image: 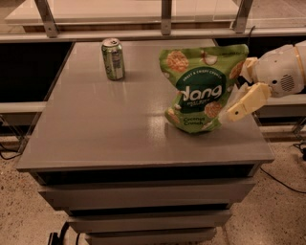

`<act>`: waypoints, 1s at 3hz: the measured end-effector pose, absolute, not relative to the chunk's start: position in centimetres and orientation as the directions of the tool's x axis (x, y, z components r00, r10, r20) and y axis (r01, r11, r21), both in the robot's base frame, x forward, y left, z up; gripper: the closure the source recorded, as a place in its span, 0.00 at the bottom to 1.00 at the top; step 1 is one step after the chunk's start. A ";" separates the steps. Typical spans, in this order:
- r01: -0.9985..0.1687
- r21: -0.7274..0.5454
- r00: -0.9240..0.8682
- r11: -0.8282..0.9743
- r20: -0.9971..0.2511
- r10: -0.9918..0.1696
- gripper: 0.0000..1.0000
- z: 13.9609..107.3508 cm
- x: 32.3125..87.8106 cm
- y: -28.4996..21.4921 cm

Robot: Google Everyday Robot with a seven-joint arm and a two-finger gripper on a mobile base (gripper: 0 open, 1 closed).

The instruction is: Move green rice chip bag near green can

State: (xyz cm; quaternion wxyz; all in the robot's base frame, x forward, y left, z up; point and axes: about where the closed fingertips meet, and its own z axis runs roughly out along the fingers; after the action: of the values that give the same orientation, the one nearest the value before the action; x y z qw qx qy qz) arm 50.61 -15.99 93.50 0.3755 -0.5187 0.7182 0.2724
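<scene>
The green rice chip bag point(198, 91) stands upright on the grey table point(110, 129), right of centre near the right edge. The green can point(113, 59) stands upright at the back left of the table, well apart from the bag. My gripper point(238, 90) comes in from the right at the bag's height. Its two cream fingers point(248, 100) are spread apart, one high and one low, right at the bag's right edge. I cannot tell whether they touch the bag.
The table top ends close to the right of the bag and sits on drawer fronts point(143, 196). A raised shelf with metal posts point(165, 14) runs behind the table. Cables lie on the speckled floor point(287, 201) at the right.
</scene>
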 end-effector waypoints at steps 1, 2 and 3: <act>-0.968 0.024 -0.143 0.251 -0.872 -0.467 0.00 93.9 50.3 -13.8; -0.980 0.032 -0.113 0.199 -0.905 -0.409 0.13 94.5 50.0 -12.5; -0.987 0.037 -0.090 0.153 -0.930 -0.357 0.36 95.1 49.7 -11.8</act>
State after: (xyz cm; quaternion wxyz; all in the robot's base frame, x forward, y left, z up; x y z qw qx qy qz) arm 49.68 -11.81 95.15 0.4172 -0.5298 0.6345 0.3776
